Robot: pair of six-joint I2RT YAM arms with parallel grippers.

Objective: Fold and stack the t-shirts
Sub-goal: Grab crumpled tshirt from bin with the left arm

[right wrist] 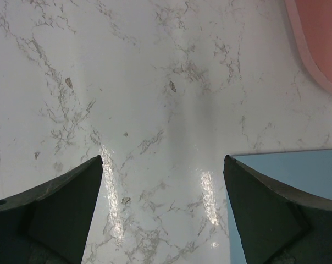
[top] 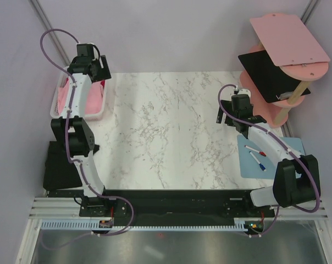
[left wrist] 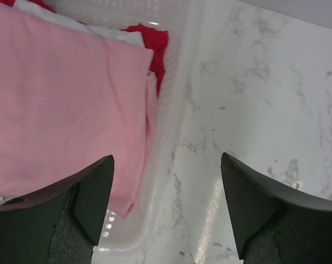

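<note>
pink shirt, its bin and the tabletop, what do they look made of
Light pink folded t-shirt: soft matte cloth, limp creased edges. Translucent white bin: probably moulded plastic, glossy, light passing through its wall. White grey-veined tabletop: polished marble look with glare spots; stone or laminate, cannot tell.

Pink t-shirt point(left wrist: 56, 93), white t-shirt point(left wrist: 72, 22), red t-shirt point(left wrist: 155, 44); whitish basket point(left wrist: 171, 126); grey-veined white marble table point(left wrist: 265, 82); light blue mat point(right wrist: 287, 165)

White marble-pattern tabletop point(top: 166, 132), glossy, showing glare patches from overhead light. Plain pale grey walls point(top: 171, 33) enclose the rear and both sides. Pink tiered shelf point(top: 289, 41) stands at the right rear corner. Light blue mat point(top: 247, 169) lies just in front of it.
</note>
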